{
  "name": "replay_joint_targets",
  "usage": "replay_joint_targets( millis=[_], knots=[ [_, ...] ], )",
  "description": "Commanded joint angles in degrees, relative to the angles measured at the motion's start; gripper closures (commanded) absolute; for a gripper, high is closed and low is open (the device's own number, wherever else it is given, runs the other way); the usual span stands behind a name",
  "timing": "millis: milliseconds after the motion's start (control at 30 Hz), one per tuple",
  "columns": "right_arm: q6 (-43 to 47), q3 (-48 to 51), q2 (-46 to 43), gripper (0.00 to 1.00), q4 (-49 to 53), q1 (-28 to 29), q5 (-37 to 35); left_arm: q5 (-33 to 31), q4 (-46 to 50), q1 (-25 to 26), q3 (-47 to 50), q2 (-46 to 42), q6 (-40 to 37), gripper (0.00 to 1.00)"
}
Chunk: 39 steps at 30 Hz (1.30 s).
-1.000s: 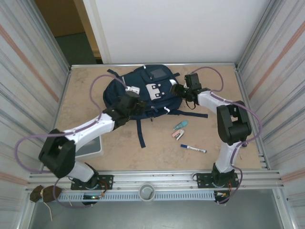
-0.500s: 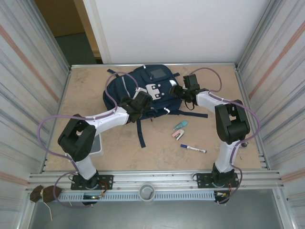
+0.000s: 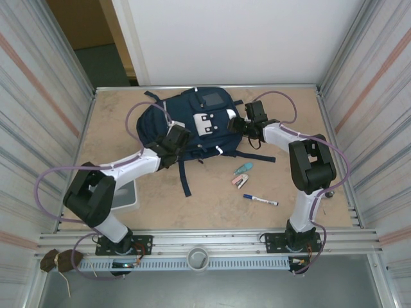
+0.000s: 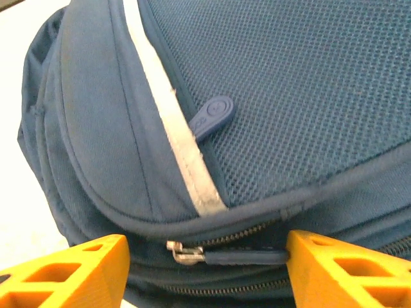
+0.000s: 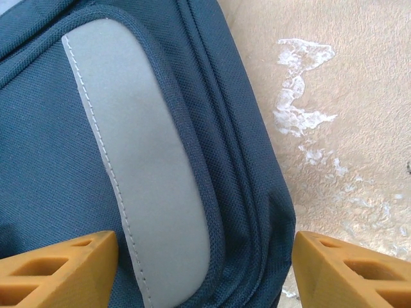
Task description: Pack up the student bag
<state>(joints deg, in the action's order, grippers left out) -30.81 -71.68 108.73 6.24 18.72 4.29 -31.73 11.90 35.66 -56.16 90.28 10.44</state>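
Left pincer (image 4: 207,249) has slid left along the student bag (image 3: 186,115) and narrowed. We see it spread astride the zipper pull (image 4: 244,257). Bag lies far-centre on the table (image 3: 308,186). Right pincer (image 5: 205,253) is spread over the bag's corner. We judge step 1, unzipping. Next: pinch pull, drag.

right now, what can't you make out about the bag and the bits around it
- Right wrist view: right tool straddles the student bag's edge. Its fingertips are cut off by the bottom edge, so grip unclear.
- Top view: small items beside the bag, too small to identify.
- Top view: grey tray, partly hidden by the left arm; contents unseen.
- Left wrist view: zipper runs off behind the left tool.
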Motion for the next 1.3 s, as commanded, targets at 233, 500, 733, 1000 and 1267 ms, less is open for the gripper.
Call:
replay_joint_targets(
  millis=[233, 500, 733, 1000, 1267],
  knots=[
    [2.7, 0.0, -4.5, 0.3, 3.4, 0.1, -2.0, 6.6, 0.2, -4.1, 3.0, -3.1, 2.4, 0.59],
    [2.9, 0.0, -5.2, 0.31, 3.9, 0.8, -1.9, 11.2, -0.6, -5.7, 3.0, -2.7, 2.0, 0.77],
    [4.0, 0.9, -8.8, 0.3, 5.3, 2.1, -2.5, 14.6, -0.7, -7.7, 3.6, -2.6, 2.1, 0.89],
    [4.0, 4.1, -12.6, 0.3, 5.5, 6.7, -1.8, 16.7, -1.5, -9.3, 5.7, -3.2, 1.9, 0.85],
    [2.2, 4.9, -12.5, 0.3, 3.7, 9.7, 2.4, 19.6, -3.4, -10.0, 6.4, -2.1, 2.5, 0.77]
  ],
)
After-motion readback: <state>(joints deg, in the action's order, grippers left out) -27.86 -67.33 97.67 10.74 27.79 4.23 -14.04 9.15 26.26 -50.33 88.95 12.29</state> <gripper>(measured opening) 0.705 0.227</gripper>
